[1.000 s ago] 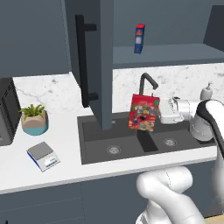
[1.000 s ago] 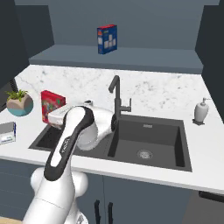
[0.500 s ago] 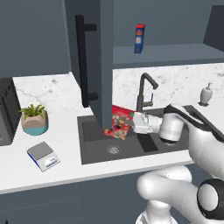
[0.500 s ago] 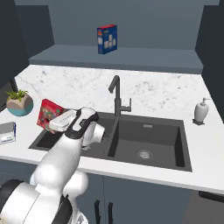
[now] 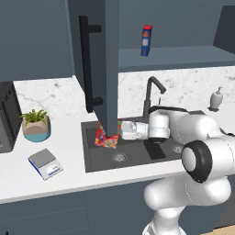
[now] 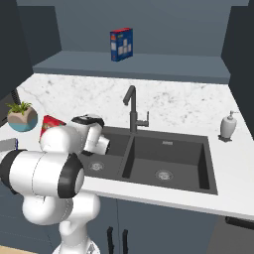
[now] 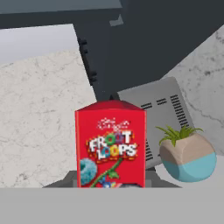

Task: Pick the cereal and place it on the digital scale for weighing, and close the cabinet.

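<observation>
A: So, where's the cereal (image 5: 106, 138)?
B: Over the sink (image 5: 137, 156), with the digital scale (image 5: 44, 163) at its eight o'clock; the gripper (image 5: 120, 130) is clamped tight on it.
A: Handling?
B: Probably light, stiff cardboard, slick; grip the narrow sides.

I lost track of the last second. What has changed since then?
The gripper carried the cereal left over the sink toward the scale, dropping it lower behind the open cabinet door. It stays shut on the box. Scale, plant and blue box stayed put.
</observation>
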